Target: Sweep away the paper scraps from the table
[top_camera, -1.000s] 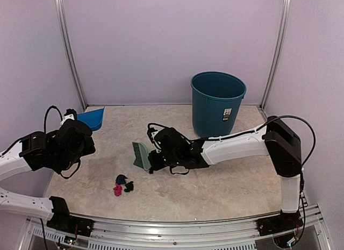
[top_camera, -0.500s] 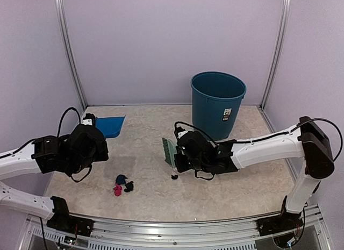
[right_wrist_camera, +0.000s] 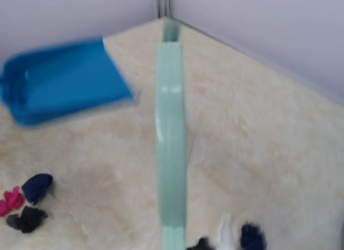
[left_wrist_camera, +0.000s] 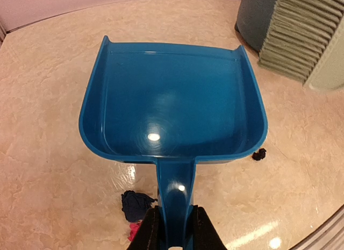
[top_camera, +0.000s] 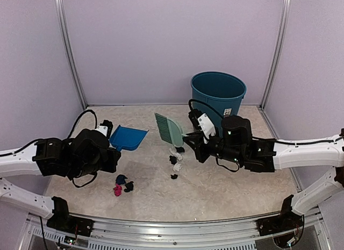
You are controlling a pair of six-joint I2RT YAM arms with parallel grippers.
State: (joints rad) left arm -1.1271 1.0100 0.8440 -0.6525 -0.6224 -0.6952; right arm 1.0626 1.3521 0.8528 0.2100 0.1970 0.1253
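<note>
Top external view: table (top_camera: 236,191), beige and marbled, carrying the bin and paper scraps, the dustpan and brush held above it. Blue dustpan (top_camera: 129,138), mouth turned right, its handle clenched between the left fingers (top_camera: 109,136). Pale green hand brush (top_camera: 168,129), just right of the dustpan and apart from it, held tilted with the bristle edge toward the dustpan; its handle is grasped by the right fingers (top_camera: 190,138), closed tight on it. Paper scraps (top_camera: 176,159): one group of white and black bits on the table right of the dustpan, below the brush head; one lone black bit just nearer than that group; a second group of navy, black and pink bits on the table at the near side of the dustpan. Teal bin (top_camera: 217,102), upright, well right of the dustpan, toward the back wall. Left wrist view: dustpan (left_wrist_camera: 172,105) seen from its handle end; left fingers (left_wrist_camera: 153,236) clamped on either side of the handle. Navy and pink paper scraps (left_wrist_camera: 134,202) lie on the table (left_wrist_camera: 43,175) beside the handle; one black bit sits just off the pan's right rear corner. Hand brush (left_wrist_camera: 301,35) bristles beyond the dustpan's right wall, the bin (left_wrist_camera: 255,19) behind them. Right wrist view: hand brush (right_wrist_camera: 171,137) runs up the middle; the right fingers themselves are out of frame. Dustpan (right_wrist_camera: 62,88), blurred, to the left. Paper scraps (right_wrist_camera: 36,186), navy, pink and black, lie nearer than the dustpan; white and dark bits lie at the brush's near end, right of the dustpan.
</note>
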